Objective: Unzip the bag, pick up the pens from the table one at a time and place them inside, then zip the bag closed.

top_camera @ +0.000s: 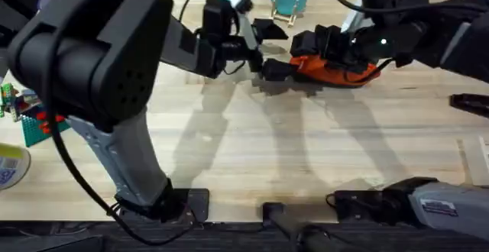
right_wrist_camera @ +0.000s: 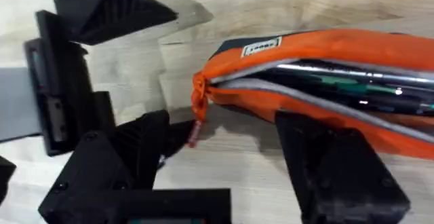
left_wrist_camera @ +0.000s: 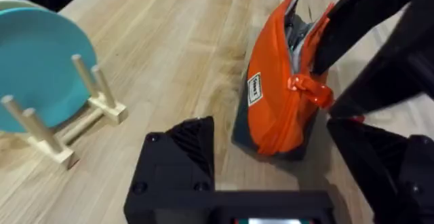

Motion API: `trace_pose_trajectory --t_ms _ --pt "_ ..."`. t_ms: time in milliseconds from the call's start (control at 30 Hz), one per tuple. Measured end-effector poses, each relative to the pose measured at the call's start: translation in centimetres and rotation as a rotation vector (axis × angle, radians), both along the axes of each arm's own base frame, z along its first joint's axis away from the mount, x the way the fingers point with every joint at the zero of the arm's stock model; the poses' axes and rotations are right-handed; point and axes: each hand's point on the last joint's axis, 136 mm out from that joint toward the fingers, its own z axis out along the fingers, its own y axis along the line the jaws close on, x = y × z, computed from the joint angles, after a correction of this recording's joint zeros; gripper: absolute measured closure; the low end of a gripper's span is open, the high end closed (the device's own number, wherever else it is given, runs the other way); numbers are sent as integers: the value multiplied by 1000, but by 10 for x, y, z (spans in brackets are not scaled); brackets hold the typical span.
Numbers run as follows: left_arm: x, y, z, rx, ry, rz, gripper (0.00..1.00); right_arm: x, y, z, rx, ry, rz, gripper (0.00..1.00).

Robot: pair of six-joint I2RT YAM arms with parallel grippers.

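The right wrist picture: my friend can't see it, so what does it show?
An orange pencil pouch lies unzipped on the wooden table, with pens showing inside. The right end effector is open around the pouch's end, and the left end effector is open beside it.

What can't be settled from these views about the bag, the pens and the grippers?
- Overhead: much of the bag hidden by both grippers; zipper opening unreadable.
- Right wrist: pens inside the bag cut off by the frame edge; count unclear.
- Left wrist: part of the bag's right side hidden behind the right gripper.

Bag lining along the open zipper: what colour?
Grey lining, inside the orange bag; right wrist view shows it best.
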Motion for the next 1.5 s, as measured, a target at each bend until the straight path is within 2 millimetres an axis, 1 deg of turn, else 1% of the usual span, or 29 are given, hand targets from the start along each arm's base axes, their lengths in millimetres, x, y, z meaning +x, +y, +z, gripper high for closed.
trace_pose_trajectory --t_ms 133,400,600,733,867,900,1133,1267,1433,1500 --pt "0 14 4 -28 14 -23 4 1 0 1 2 -4 0 66" --pt "-13 19 10 -72 19 -110 4 1 0 1 19 4 -28 64" --pt "-14 30 9 -83 46 -122 4 4 1 2 37 3 -53 64" --pt "-15 39 4 -82 81 -119 4 6 7 -5 38 8 -45 64" --pt "-17 43 4 -87 72 -129 4 8 16 -11 38 11 -26 88" --pt "-17 43 4 -88 69 -133 4 9 17 -12 40 11 -24 103" --pt "-19 43 5 -93 60 -145 4 12 21 -10 53 -1 -29 334" --pt "-20 42 6 -96 60 -150 4 12 21 -10 53 -1 -30 430" --pt "-20 42 6 -96 58 -151 4 12 21 -10 55 0 -32 622" --pt "-20 42 6 -96 58 -151 4 11 21 -10 54 1 -33 715"
